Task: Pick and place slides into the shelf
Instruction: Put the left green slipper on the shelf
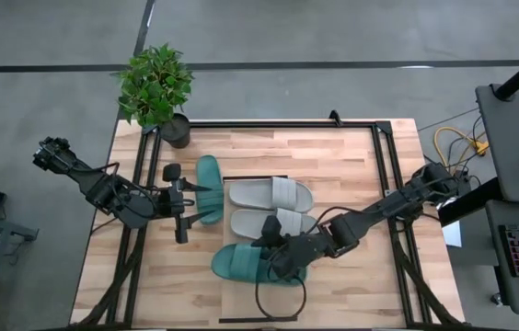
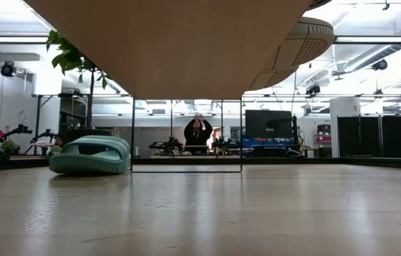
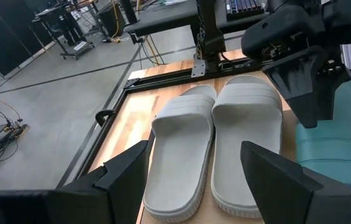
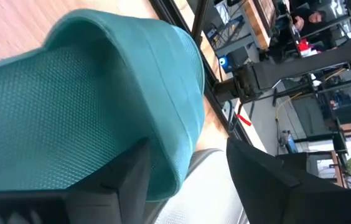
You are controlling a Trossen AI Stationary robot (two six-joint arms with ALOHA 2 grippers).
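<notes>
High view: right gripper (image 1: 282,257) hides part of a teal slide (image 1: 241,264).

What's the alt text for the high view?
Seen from above, the right gripper sits at a teal slide beside two grey slides on the shelf. The left gripper points at the other teal slide. A potted plant stands at a table corner.

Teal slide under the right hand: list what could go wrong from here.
1. The right hand straddles only the strap edge of the teal-green rubbery slide. The soft strap may flex and slip free on lifting.
2. The light grey rubbery pair lies close beside it, so a swing could knock them askew.
3. The second teal-green slide lies flat by the open left hand. A nudge could shift it.
</notes>
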